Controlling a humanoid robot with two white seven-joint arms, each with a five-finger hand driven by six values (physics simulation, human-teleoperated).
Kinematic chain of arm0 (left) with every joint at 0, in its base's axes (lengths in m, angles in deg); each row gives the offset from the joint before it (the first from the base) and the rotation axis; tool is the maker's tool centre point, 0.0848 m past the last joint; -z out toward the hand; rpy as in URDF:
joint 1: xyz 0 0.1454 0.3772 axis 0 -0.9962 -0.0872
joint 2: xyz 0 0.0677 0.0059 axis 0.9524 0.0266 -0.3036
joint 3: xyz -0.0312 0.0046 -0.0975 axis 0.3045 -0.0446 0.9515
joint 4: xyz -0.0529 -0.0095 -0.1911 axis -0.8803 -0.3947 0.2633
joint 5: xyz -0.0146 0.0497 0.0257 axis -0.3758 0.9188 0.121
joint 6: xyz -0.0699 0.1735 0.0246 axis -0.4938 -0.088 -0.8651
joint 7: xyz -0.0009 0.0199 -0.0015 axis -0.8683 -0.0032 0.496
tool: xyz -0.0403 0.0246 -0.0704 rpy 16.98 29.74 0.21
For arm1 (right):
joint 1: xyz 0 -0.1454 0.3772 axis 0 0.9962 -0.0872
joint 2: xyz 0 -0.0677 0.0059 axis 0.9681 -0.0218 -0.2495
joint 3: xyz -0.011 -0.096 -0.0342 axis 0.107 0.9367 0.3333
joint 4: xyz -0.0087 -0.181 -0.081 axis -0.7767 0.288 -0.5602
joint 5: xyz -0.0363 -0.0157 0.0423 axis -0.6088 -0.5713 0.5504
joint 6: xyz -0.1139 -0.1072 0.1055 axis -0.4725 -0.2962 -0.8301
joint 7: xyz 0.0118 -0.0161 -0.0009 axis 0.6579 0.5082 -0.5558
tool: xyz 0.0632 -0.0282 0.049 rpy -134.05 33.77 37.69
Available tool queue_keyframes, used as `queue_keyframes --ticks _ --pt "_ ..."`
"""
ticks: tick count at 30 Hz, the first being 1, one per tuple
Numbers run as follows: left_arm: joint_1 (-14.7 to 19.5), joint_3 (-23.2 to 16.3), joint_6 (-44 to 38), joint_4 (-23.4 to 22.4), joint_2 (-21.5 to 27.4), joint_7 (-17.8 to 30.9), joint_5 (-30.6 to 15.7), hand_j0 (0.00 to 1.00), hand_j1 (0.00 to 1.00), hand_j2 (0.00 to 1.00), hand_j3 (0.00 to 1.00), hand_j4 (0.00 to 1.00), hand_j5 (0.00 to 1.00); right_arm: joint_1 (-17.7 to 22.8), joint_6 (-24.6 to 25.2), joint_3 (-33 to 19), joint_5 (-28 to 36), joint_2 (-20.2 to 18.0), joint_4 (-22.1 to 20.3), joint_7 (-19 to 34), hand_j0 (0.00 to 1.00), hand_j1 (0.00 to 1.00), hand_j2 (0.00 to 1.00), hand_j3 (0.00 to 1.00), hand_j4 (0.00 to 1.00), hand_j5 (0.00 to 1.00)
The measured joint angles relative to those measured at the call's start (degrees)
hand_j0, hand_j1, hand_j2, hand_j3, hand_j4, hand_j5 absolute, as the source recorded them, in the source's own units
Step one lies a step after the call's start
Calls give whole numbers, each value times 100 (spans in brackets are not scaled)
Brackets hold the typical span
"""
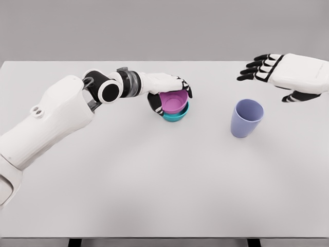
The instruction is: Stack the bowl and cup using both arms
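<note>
L hand (pixel 172 85) clamps the pink bowl (pixel 172 101) from above, fingers curled over its far rim. Bowl sits nested in the teal bowl (pixel 176 116), mouth tilted toward cam. Cup (pixel 246 118) stands upright at table (pixel 154 185) ctr-right, mouth up. R hand (pixel 288 74) hovers above it, fingers spread, holding nothing.

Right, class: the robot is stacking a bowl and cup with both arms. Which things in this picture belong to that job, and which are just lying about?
Belong to the job:
- pink bowl, gripped by the left hand
- teal bowl, under the pink one
- lavender cup, standing upright and apart
- right hand, open, beyond the cup

Just lying about:
- nothing; only the white table itself
</note>
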State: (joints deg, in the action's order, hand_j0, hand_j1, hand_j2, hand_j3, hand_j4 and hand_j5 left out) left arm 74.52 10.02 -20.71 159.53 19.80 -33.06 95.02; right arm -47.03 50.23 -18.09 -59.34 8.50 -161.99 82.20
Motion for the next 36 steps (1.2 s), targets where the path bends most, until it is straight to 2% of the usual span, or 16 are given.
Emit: queue_keyframes --ticks 4,7,8,14,21,24,28,32,36 --pt "0 0 -1 -9 1 0 0 74 74 74 74 74 74 0 1 -52 6 47 -213 0 100 100 100 100 100 100" --pt "0 0 -5 -15 4 -1 2 97 97 97 97 97 97 -79 2 -103 167 276 -318 -1 100 100 100 100 100 100" --pt "0 0 -8 -15 4 -1 7 100 100 100 100 100 100 -70 2 -113 193 258 -338 -1 100 100 100 100 100 100" --pt "0 5 -12 -13 6 0 35 100 100 100 100 100 100 -105 3 -76 247 -530 -379 -1 100 100 100 100 100 100" --pt "53 38 -4 143 95 0 -35 100 100 100 100 100 100 -97 1 469 264 -832 -391 0 100 100 100 100 100 100" --pt "79 67 -1 511 425 0 -216 100 100 100 100 100 100 -97 2 590 269 -840 -391 -1 100 100 100 100 100 100" --pt "53 285 218 1263 1213 1 -685 100 100 100 100 100 100 -114 2 854 265 -831 -390 -1 100 100 100 100 100 100" --pt "-114 825 1938 1651 2022 1 -1355 100 100 100 100 100 100 -194 2 967 242 -773 -382 -1 100 100 100 100 100 100" --pt "-729 1358 2968 1756 2954 2 -2529 100 100 100 100 100 100 -413 5 1036 223 -623 -345 -1 100 100 100 100 100 100"
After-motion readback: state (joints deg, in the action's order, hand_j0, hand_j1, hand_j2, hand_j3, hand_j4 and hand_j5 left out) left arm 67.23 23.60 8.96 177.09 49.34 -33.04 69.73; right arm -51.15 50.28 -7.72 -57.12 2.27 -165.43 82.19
